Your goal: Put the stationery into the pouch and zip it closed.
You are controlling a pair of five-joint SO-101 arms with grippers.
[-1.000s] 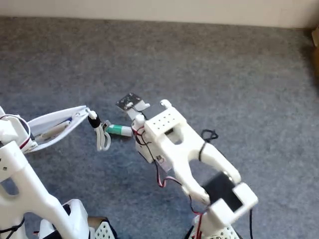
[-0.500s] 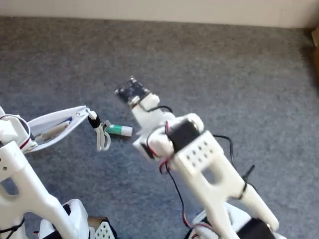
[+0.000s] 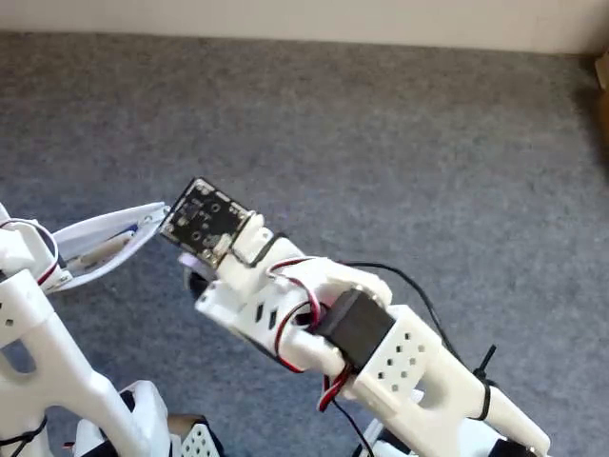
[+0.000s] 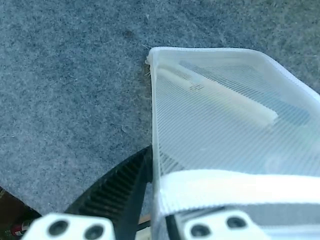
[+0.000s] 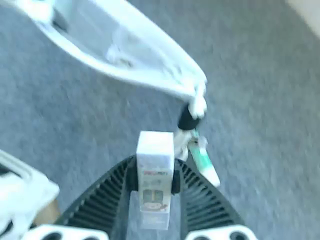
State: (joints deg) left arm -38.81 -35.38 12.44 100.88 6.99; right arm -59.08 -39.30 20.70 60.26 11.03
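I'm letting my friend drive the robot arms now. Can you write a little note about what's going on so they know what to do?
Left gripper: fingers shut on one end of the mesh pouch.
Right gripper: fingers shut on a small white box, close to the pouch's zip end.
Done: a white stick and a dark pen are inside the pouch.
Left: put the box in, fetch the green-tipped stick lying on the table by the zip pull, then zip the pouch closed.
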